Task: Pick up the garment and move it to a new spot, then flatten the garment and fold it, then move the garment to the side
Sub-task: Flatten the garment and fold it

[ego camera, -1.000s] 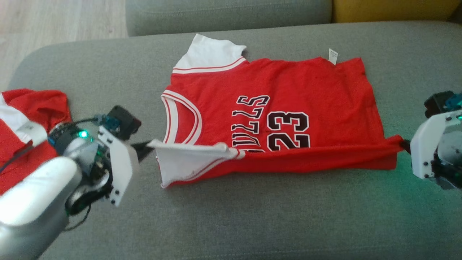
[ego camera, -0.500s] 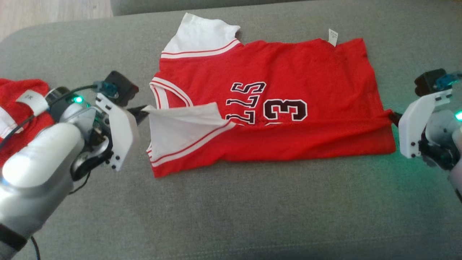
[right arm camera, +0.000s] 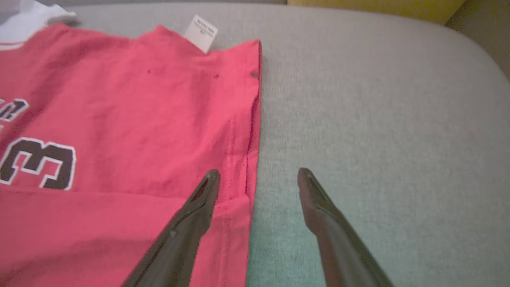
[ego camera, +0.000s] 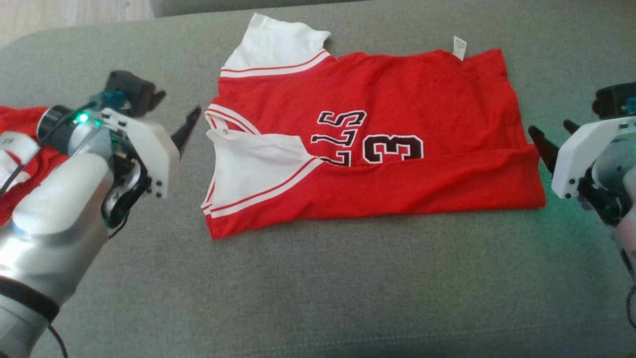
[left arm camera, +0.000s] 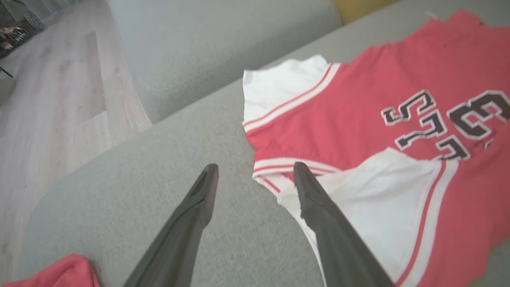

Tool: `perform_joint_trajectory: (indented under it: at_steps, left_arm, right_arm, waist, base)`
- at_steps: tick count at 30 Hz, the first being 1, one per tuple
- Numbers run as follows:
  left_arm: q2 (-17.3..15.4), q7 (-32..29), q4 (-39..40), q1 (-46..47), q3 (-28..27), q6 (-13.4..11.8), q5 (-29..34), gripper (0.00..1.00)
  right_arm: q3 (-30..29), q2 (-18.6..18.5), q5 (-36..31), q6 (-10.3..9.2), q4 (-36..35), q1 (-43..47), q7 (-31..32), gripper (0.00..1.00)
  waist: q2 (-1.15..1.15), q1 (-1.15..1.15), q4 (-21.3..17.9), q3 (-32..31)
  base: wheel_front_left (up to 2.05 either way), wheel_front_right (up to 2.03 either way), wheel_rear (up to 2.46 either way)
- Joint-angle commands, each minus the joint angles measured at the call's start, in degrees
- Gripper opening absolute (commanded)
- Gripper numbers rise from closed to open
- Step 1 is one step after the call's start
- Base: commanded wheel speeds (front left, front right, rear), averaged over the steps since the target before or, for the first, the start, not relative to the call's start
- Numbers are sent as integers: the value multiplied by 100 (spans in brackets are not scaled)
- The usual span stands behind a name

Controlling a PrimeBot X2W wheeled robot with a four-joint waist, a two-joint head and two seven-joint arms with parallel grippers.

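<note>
The red basketball jersey (ego camera: 367, 149) lies in the middle of the grey sofa seat (ego camera: 318, 298), collar toward the robot's left and hem toward its right. Its near long edge is folded over the front, so one white sleeve (ego camera: 248, 169) lies on top and only the upper part of the black lettering and a "3" can be read. The other white sleeve (ego camera: 273, 44) lies flat at the far side.

The left gripper (ego camera: 178, 104) sits just beside the collar with its fingers spread wide and nothing between them. The right gripper (ego camera: 549, 128) sits just beside the hem, also spread and released.

The left wrist view places one finger (left arm camera: 318, 199) over the edge of the folded sleeve and the other over bare cushion. Whether it touches the cloth cannot be told. That view also takes in the wood floor (left arm camera: 59, 99) beyond the sofa.

The right wrist view shows one finger (right arm camera: 191, 215) over the hem corner, the white care label (right arm camera: 201, 28) at the far edge and a yellow cushion (right arm camera: 378, 8) behind the seat.

A second red garment (ego camera: 15, 115) lies bunched at the far left, behind the left arm.
</note>
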State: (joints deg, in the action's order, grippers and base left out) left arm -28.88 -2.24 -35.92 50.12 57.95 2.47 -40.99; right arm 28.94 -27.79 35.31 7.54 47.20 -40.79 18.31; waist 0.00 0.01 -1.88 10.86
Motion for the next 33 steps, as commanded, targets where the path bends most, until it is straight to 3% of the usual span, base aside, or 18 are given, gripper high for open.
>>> perform_joint_trajectory:
  at_steps: [1,9,13,17,23,29,33]
  left_arm:
    - [-156,141,62,352,-332,-65,-33,100]
    - [229,1498,220,-400,-1346,-781,-841,100]
    - [401,1709,903,-1305,-1980,-1024,-1172,100]
    - [580,1720,1640,-2142,-2559,-1229,-983,100]
    - [1057,1722,2164,-3276,-3013,-1184,-606,100]
    - [1273,1713,1737,-3653,-2800,-1175,-271,100]
    - [1344,1622,1454,-3616,-2594,-971,-256,100]
  right_arm:
    - [-11,-63,-35,-5,-128,-91,-155,100]
    - [-604,128,-64,-5,-45,332,-1736,100]
    - [-958,307,-369,-5,-213,836,-2622,100]
    - [-1281,526,-699,-5,-447,1264,-3004,100]
    - [-1925,944,-1301,-5,-1000,1941,-3206,100]
    - [-2462,1351,-1770,-5,-1571,2536,-3133,100]
    - [-2689,1532,-1978,-5,-1927,2752,-2957,100]
  waist:
    - [0,-1,15,-47]
    - [0,-1,94,-492]
    - [0,-1,96,-778]
    - [0,-1,66,-890]
    - [0,-1,7,-1015]
    - [0,-1,-71,-1062]
    - [0,-1,-167,-1039]
  base:
    - [0,0,0]
    - [0,0,0]
    - [0,0,0]
    - [0,0,0]
    - [0,0,0]
    - [0,0,0]
    - [0,0,0]
